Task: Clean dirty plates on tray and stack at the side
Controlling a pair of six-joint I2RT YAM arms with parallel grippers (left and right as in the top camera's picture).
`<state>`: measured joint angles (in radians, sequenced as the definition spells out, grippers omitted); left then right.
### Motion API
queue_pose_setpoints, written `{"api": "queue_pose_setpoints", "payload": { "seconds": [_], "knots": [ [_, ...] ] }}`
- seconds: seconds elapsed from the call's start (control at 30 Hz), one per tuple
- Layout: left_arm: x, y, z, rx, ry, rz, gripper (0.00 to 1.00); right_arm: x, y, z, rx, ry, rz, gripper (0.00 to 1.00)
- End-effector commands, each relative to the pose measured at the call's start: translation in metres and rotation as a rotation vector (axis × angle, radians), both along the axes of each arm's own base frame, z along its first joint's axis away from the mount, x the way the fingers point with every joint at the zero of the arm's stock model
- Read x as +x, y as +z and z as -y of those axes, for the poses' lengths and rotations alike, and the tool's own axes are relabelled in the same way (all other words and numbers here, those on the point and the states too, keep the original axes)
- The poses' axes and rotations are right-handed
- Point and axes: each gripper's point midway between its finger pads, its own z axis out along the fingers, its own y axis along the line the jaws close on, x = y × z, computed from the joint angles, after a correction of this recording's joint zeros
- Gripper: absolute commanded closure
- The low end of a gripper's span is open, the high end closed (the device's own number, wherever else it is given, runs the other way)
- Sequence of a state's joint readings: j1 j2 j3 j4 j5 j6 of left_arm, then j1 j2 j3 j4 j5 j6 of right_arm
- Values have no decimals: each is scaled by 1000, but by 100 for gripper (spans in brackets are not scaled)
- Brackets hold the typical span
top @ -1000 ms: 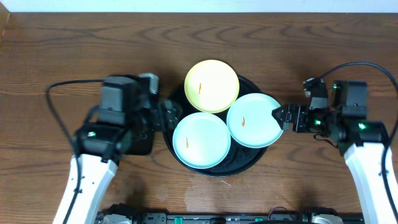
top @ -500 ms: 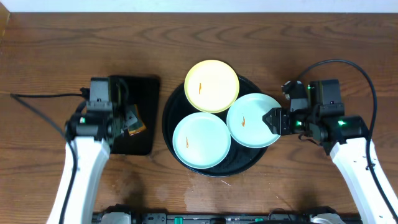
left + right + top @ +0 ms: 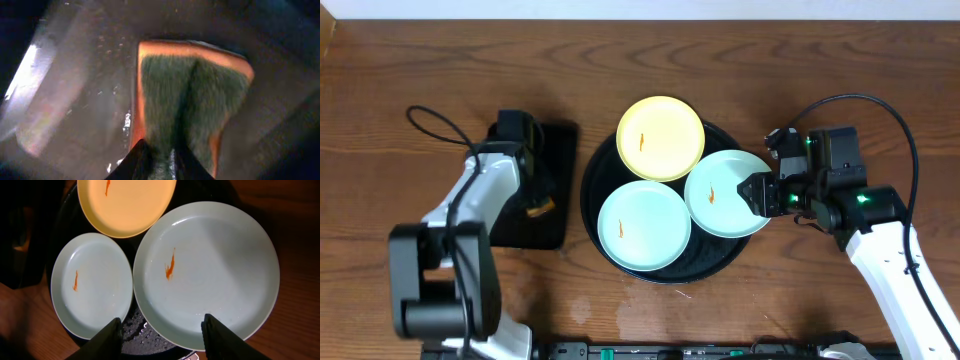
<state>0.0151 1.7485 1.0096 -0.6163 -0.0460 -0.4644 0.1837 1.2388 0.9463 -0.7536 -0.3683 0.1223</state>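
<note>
on the black tray (image 3: 592, 185), three smeared plates (image 3: 644, 226) wait, and the right tool (image 3: 166, 336) hangs with fingers apart at the rim of the blue plate (image 3: 720, 195) nearest it. the left tool (image 3: 159, 161) is at the sponge (image 3: 192, 95), but i cannot tell if it grips it. a thin bite on that rim could let the plate slip and bump the others.

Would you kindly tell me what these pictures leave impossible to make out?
Left gripper: overhead, its own arm covers it; the left wrist view is blurred, so a grip on the sponge is unclear.
Round tray: plates cover most of its floor, overhead and right wrist.
Right gripper: whether its open jaws touch the nearest mint plate, right wrist, is unclear.
</note>
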Motion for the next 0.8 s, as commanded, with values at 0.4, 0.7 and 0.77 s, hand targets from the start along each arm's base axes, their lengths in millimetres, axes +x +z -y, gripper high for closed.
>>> {"api": "queue_pose_setpoints", "payload": {
  "seconds": [0.4, 0.7, 0.77],
  "knots": [
    [29, 62, 11, -44, -167, 132, 66, 3, 8, -4, 5, 13, 26, 51],
    [10, 54, -3, 22, -77, 86, 47, 4, 8, -3, 0, 9, 34, 49],
    [7, 39, -13, 69, -12, 55, 47, 5, 8, -3, 0, 9, 34, 48]
  ]
}}
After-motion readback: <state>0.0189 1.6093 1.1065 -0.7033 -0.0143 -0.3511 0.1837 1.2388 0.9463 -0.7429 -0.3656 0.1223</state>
